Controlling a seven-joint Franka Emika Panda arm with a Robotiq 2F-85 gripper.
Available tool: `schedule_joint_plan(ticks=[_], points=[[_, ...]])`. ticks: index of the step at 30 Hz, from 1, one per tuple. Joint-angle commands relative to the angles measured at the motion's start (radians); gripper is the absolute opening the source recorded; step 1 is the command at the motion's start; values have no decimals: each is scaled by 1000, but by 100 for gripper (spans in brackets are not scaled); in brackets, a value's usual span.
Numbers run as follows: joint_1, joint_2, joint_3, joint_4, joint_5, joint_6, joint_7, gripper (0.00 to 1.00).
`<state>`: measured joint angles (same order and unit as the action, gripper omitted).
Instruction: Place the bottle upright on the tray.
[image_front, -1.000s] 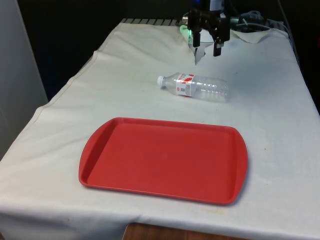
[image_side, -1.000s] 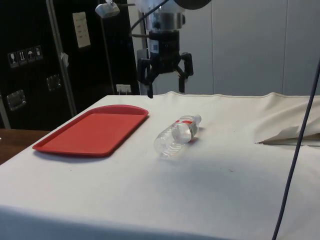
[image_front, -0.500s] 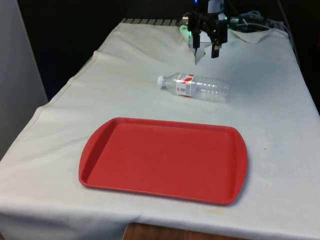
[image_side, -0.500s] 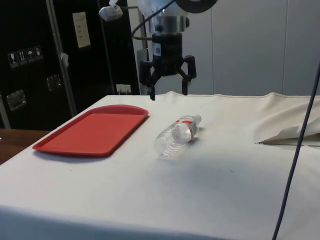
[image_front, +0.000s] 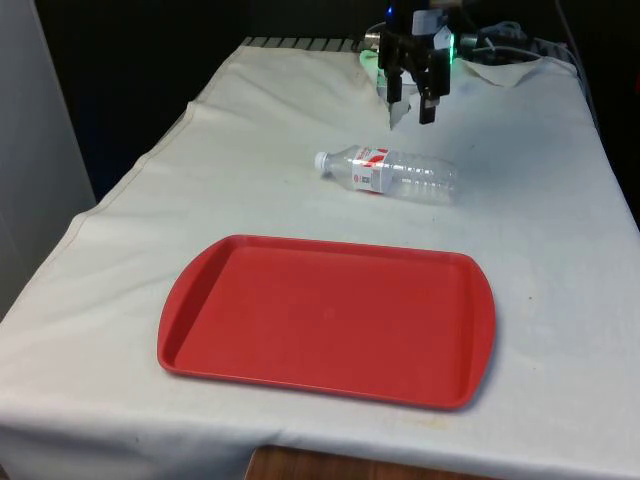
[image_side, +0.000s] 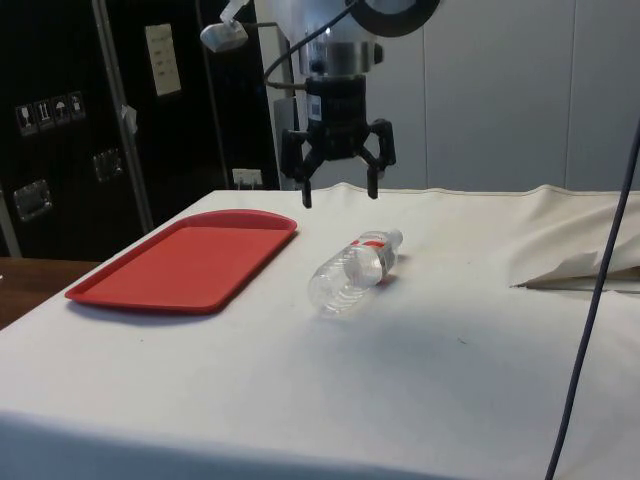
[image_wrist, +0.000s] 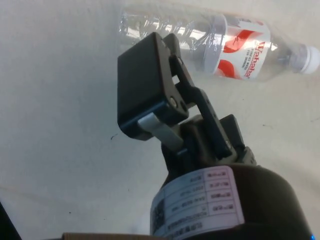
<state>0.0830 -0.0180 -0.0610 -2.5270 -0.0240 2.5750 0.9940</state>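
A clear plastic bottle (image_front: 390, 172) with a white cap and a red-and-white label lies on its side on the white cloth, cap towards the front view's left. In the side view the bottle (image_side: 355, 270) rests just to the right of the red tray (image_side: 185, 260). The tray (image_front: 330, 318) sits empty nearer the front edge. My gripper (image_front: 411, 100) hangs open in the air behind and above the bottle, touching nothing; in the side view the gripper (image_side: 340, 195) hovers over the cap end. One of its fingers (image_wrist: 145, 85) shows in the wrist view above the bottle (image_wrist: 225, 35).
Cables and a bunched fold of cloth (image_front: 500, 60) lie at the table's far end. A dark cable (image_side: 600, 250) hangs down at the side view's right, near a raised cloth fold (image_side: 580, 270). Open cloth surrounds the bottle and tray.
The open gripper has drifted slightly lower and closer to the bottle while turning about its own axis. Bottle and tray have stayed where they were.
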Motion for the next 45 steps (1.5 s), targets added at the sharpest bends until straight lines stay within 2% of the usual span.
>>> schedule_joint_plan(ticks=[1, 2, 3, 9, 10, 12, 18, 19, 20, 25, 28, 29, 30, 33, 35, 36, 37, 43, 44, 45], points=[[0, 5, 0, -4, 11, 17, 11, 100], [0, 4, 0, 0, 1, 1, 11, 100], [0, 8, 0, -4, 12, 20, 20, 100], [1, 16, 0, -4, 29, 29, 37, 100], [0, 15, -1, 0, 9, 10, 40, 100], [1, 20, 0, -5, 45, 36, 34, 100], [1, 20, -4, -8, 77, 52, 23, 100], [-1, 21, -7, -3, 47, 33, 40, 100], [1, 19, -5, -9, 81, 55, 21, 100], [2, 18, -7, -10, 103, 65, 16, 100], [3, 17, -7, -9, 138, 64, 4, 100], [0, 21, -10, -5, 102, 53, 27, 100], [3, 17, -6, -9, 148, 63, 0, 100], [3, 17, -6, -7, 186, 60, -13, 100], [3, 17, -6, -6, 202, 59, -18, 100], [0, 21, -10, -4, 162, 53, 3, 100], [3, 17, -6, -6, 209, 58, -20, 100], [3, 17, -6, -4, 257, 53, -26, 100], [0, 21, -10, -4, 217, 53, -4, 100], [3, 17, -6, -4, 263, 53, -27, 100]])
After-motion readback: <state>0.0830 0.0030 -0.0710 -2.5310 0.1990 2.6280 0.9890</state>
